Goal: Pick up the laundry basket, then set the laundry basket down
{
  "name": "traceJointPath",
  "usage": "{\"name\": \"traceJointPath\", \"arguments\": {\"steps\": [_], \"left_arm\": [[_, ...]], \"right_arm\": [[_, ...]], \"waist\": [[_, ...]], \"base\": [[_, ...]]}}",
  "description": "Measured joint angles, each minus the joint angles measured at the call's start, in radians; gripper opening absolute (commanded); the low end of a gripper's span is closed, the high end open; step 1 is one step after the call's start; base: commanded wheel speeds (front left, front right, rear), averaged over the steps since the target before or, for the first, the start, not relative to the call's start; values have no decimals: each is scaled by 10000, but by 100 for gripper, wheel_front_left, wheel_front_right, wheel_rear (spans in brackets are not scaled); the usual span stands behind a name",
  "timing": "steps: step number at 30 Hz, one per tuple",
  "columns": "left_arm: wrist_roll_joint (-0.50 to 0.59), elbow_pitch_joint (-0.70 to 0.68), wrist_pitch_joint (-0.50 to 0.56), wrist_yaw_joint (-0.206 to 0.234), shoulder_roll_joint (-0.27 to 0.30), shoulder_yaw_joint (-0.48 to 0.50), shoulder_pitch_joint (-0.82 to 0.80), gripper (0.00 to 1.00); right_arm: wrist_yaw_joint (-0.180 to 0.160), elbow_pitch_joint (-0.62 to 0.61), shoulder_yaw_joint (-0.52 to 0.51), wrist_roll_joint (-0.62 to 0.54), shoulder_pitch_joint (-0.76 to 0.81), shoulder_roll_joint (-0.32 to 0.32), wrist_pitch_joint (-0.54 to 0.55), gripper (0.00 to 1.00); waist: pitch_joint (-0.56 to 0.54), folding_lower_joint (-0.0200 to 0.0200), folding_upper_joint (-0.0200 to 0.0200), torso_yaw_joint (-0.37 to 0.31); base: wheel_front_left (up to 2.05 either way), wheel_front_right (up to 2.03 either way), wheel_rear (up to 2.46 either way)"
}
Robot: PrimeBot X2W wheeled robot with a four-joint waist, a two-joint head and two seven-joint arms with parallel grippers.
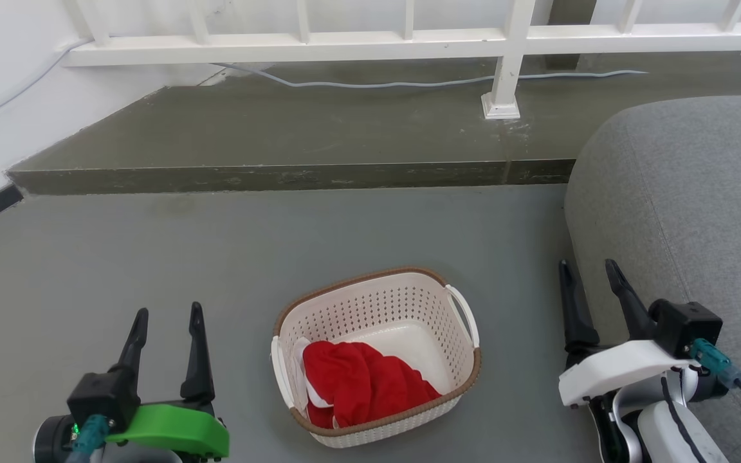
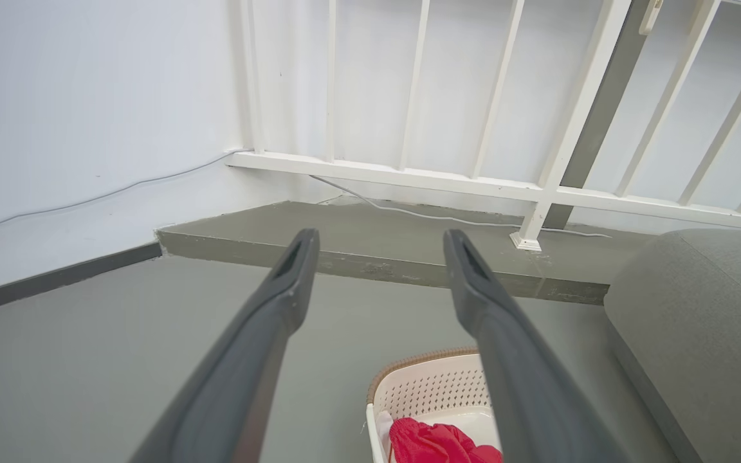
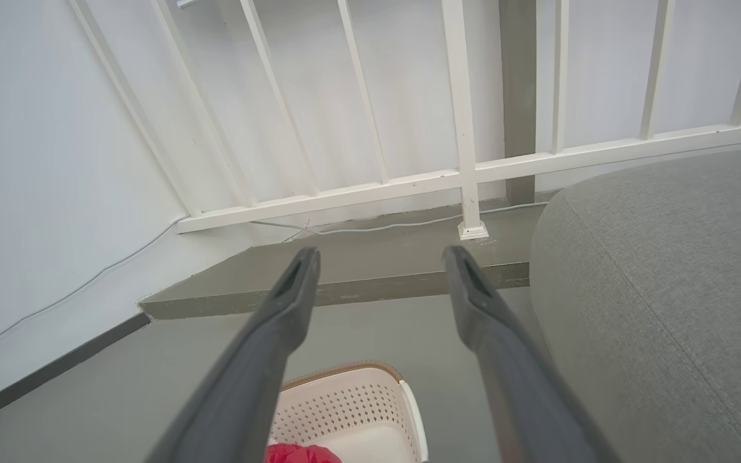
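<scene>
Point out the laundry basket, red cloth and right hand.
laundry basket (image 1: 377,307): head view, far perforated wall.
red cloth (image 1: 361,382): head view, middle of heap.
right hand (image 1: 586,263): head view, midway between fingertips.

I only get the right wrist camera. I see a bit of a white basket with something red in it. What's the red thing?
Observer: A crumpled red cloth, lying in the near-left part of the laundry basket.
Operator: Where's the other gripper?
Observer: The left gripper is off to the basket's left, open, and not touching it.
Operator: Is there a handle on that side to grab?
Observer: Yes, a white handle sits on the basket's left side, with nothing gripping it.
</scene>
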Motion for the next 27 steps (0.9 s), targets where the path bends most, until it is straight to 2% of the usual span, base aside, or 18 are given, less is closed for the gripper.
{"name": "traceJointPath", "arguments": {"steps": [15, 27], "left_arm": [[1875, -268, -537, 320, 21, -224, 247, 100], [2048, -282, -548, 353, 23, -211, 250, 100]], "right_arm": [[-376, -290, 393, -2094, 23, -13, -533, 100], [-384, -316, 399, -2196, 36, -13, -558, 100]], "waist": [[31, 0, 0, 18], [69, 0, 0, 14]], "base": [[0, 0, 0], [0, 0, 0]]}}
